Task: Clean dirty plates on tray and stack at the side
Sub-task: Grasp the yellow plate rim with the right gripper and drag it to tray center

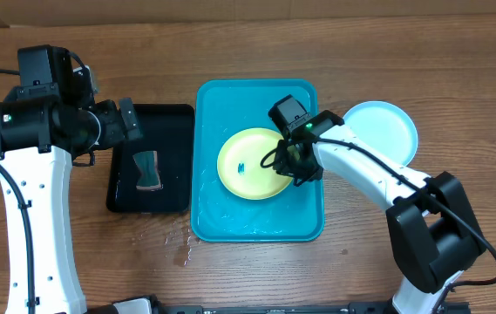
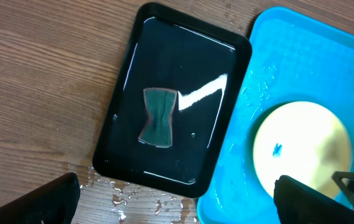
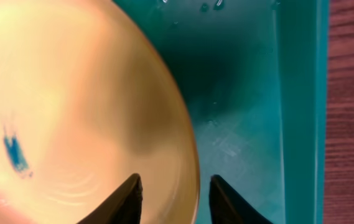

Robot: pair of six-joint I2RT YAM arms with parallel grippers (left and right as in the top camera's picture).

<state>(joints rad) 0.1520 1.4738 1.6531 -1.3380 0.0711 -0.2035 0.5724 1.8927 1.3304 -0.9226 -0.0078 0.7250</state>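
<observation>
The right gripper's jaws are parted only a little and straddle the right-hand rim of the pale yellow-green round plastic plate. One finger is over the plate's face and the other over the tray floor, and from here neither looks pressed against the rim. The left gripper's jaws are spread wide and empty, above the small black rectangular tray.

The plate lies flat in the middle of the large bright cyan-blue plastic tray, with a small blue smudge near its centre, so it is not yet clean. A light cyan round plate sits on the wooden table just right of the tray. I see no third plate.

A dark green waisted sponge lies in the black tray, which looks wet, and droplets dot the table by its near edge.

I'd say the scrubbing of this plate is only being set up. Next, the right jaws need to close on the rim to steady the plate, and the left arm needs to drop down and take the sponge.
</observation>
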